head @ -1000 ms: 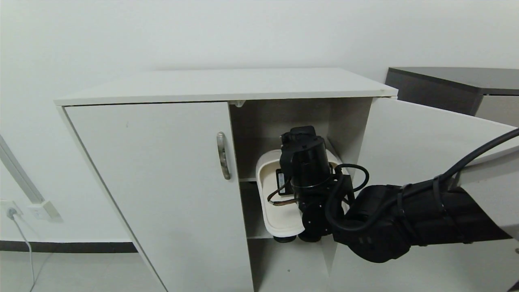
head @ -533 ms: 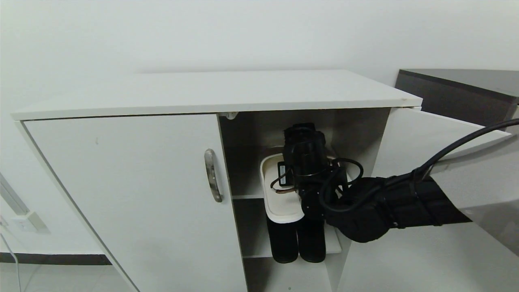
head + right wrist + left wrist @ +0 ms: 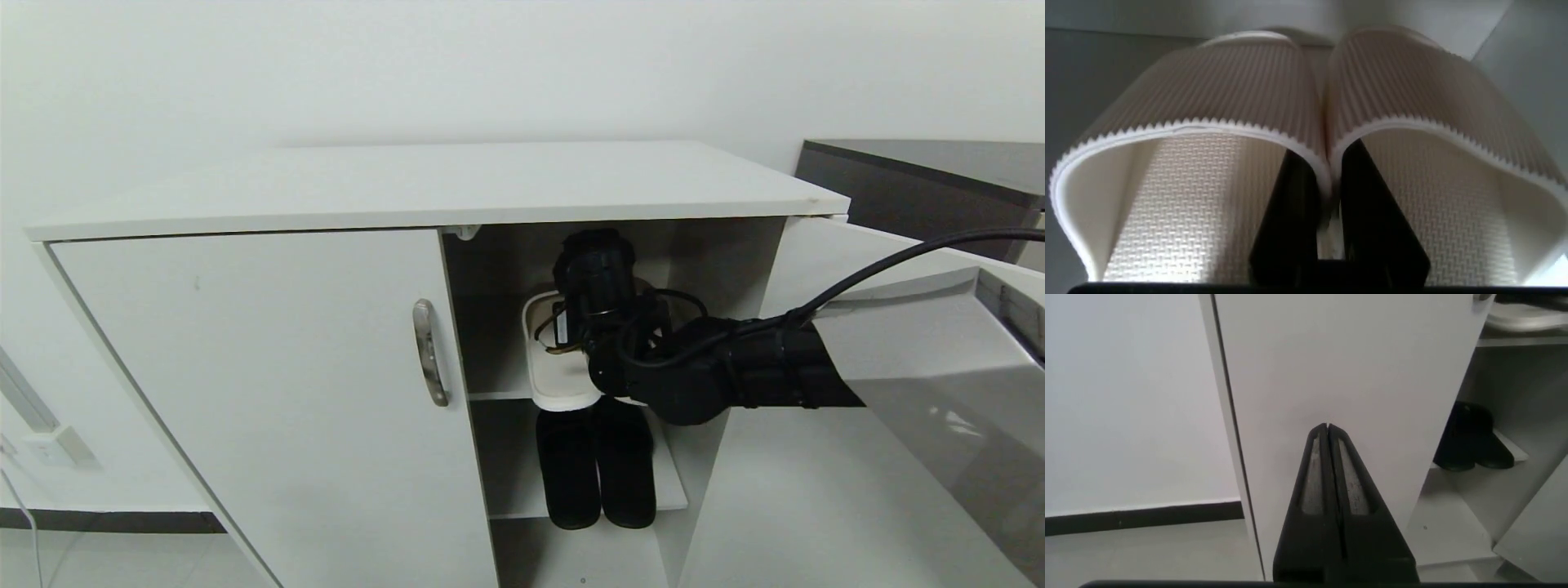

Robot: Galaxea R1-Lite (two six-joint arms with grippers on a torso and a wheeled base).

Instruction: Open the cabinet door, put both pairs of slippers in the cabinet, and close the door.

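The white cabinet (image 3: 441,184) has its right door (image 3: 824,265) swung open. A pair of white slippers (image 3: 563,371) rests on the upper shelf, heels poking over the shelf's front edge. My right arm (image 3: 718,371) reaches inside to them. In the right wrist view my right gripper (image 3: 1327,175) is shut on the white slippers (image 3: 1208,196), pinching their touching inner walls. A pair of black slippers (image 3: 596,469) lies side by side on the lower shelf (image 3: 506,482). My left gripper (image 3: 1328,433) is shut with nothing in it, low in front of the closed left door (image 3: 1347,367); the black slippers (image 3: 1470,441) sit beyond it.
The left door (image 3: 269,392) is shut, with a metal handle (image 3: 429,351) at its right edge. A dark cabinet (image 3: 922,180) stands to the right beyond the open door. A wall socket (image 3: 49,445) sits low at the left. The floor in front is bare.
My right arm has pushed the white slippers deeper onto the upper shelf, uncovering the black pair below. The head camera moved closer earlier on.
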